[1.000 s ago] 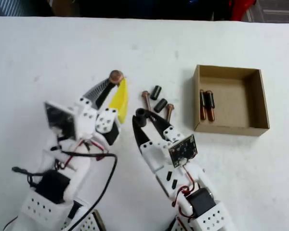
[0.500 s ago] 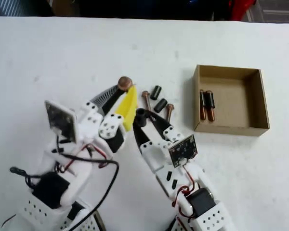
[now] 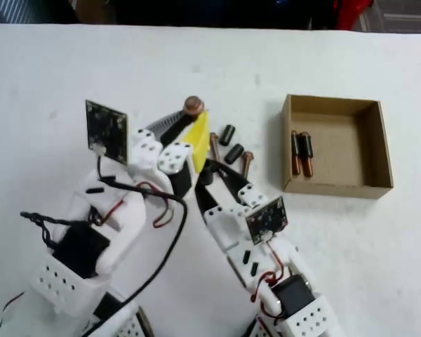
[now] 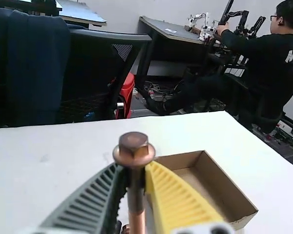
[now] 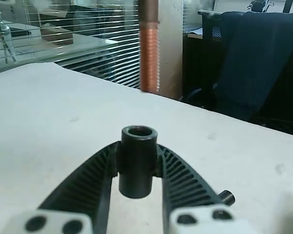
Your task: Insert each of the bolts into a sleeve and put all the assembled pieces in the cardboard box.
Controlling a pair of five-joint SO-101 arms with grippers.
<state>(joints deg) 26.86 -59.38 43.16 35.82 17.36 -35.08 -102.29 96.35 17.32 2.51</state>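
My left gripper [image 3: 189, 126] is shut on a copper bolt [image 3: 193, 105], held upright with its hex head [image 4: 133, 148] on top between the grey and yellow fingers. My right gripper [image 3: 205, 175] is shut on a black sleeve [image 5: 137, 158], also upright with its bore open upward. The bolt's shaft [image 5: 149, 48] hangs above and a little beyond the sleeve, apart from it. Two loose bolts [image 3: 214, 144] [image 3: 245, 163] and two loose sleeves [image 3: 227, 133] [image 3: 233, 153] lie just past the grippers. The cardboard box [image 3: 368, 151] to the right holds two assembled pieces [image 3: 300, 153].
The two arms stand close together near the table's front, their fingers almost touching. White tabletop [image 3: 91, 70] lies open to the left and at the back. Beyond the far edge stand chairs [image 4: 49, 68] and desks; a person sits there.
My left arm has swung right and lifted with the bolt, bringing it over the sleeve in the right gripper. The right arm has kept still.
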